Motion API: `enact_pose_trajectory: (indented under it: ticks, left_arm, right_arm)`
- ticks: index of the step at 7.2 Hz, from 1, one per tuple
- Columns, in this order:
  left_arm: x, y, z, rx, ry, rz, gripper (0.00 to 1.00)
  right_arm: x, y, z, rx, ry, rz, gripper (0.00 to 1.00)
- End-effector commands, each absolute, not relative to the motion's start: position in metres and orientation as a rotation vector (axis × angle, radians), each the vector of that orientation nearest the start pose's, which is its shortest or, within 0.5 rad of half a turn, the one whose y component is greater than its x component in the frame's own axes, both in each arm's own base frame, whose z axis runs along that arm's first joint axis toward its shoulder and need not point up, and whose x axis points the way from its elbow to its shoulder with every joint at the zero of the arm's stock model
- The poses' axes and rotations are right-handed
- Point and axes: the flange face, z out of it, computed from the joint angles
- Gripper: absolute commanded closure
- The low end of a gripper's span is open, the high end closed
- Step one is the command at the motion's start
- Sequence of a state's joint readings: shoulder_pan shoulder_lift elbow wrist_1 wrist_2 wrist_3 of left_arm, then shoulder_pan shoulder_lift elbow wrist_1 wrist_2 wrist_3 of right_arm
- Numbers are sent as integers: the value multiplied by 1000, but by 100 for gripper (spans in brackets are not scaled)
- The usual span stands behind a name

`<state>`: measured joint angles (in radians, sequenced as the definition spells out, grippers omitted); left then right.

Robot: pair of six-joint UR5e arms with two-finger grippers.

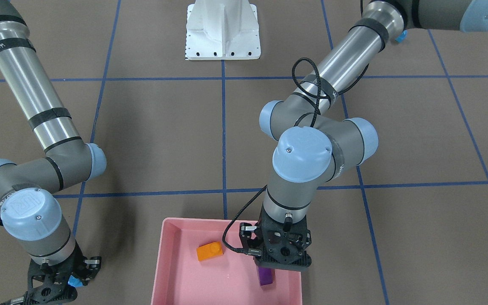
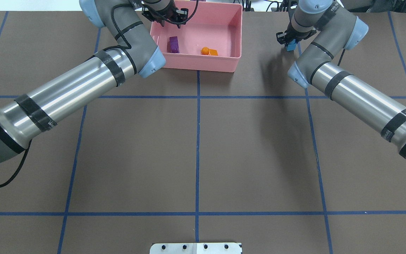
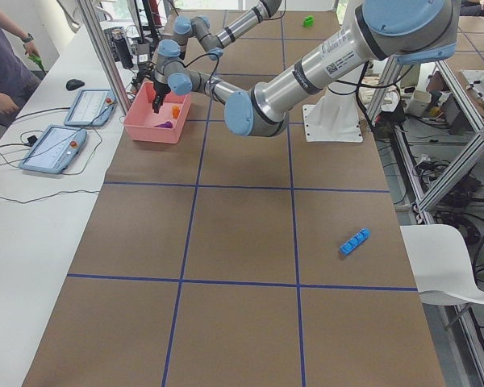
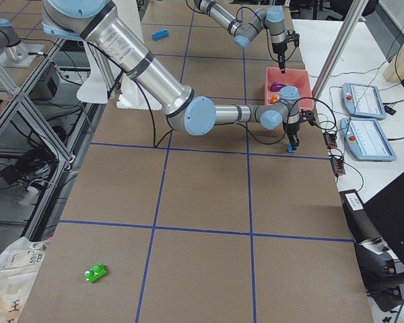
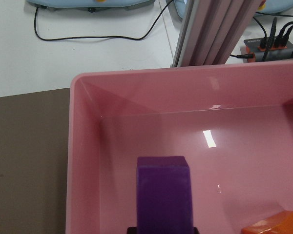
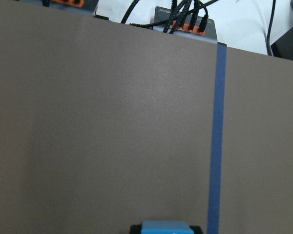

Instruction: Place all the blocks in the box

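Pink plastic, the box [image 2: 203, 65] sits at the far edge of the brown surface [image 2: 252, 151] with two blocks inside it. The orange block [image 2: 209, 52] lies on the box floor toward the robot's right and the purple block [image 2: 173, 44] toward its left, the two apart. The left hand [image 1: 275, 264] hangs over the box directly above the purple block. In its wrist view dark finger tips flank the block at the bottom edge, but I cannot tell whether they clamp it or only stand beside it. The right hand [image 2: 289, 43] is outside the box, off to the robot's right of it, and pinches the small blue block [image 1: 74, 280] between narrow-set fingers, low over the surface. The long blue block [image 3: 355, 240] lies flat on the surface toward the robot's left end, well apart from the box. The green block [image 4: 95, 272] lies toward the robot's right end, also well apart.
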<state>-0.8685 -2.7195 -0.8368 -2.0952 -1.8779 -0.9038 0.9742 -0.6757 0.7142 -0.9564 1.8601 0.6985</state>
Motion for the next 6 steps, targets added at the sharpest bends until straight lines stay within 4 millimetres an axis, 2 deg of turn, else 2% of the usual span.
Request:
enact_pose_trajectory:
  ticks: [1, 2, 3, 4, 5, 6]
  left_arm:
    - [480, -729, 123, 412, 903, -73, 0]
    - [470, -721, 108, 358, 903, -61, 0]
    - [452, -719, 100, 319, 896, -58, 0]
    - [429, -717, 92, 308, 835, -13, 0]
    - [403, -702, 85, 283, 732, 99, 0]
    - [365, -691, 97, 267, 660, 179, 0]
  right_arm:
    - [-349, -786, 385, 341, -748, 4, 100]
    - [-327, -788, 353, 306, -796, 7, 100]
    - [-323, -787, 309, 286, -790, 18, 100]
    - [-322, -792, 267, 268, -815, 23, 100]
    - [-324, -795, 237, 266, -834, 57, 100]
    - [-334, -795, 209, 260, -857, 96, 100]
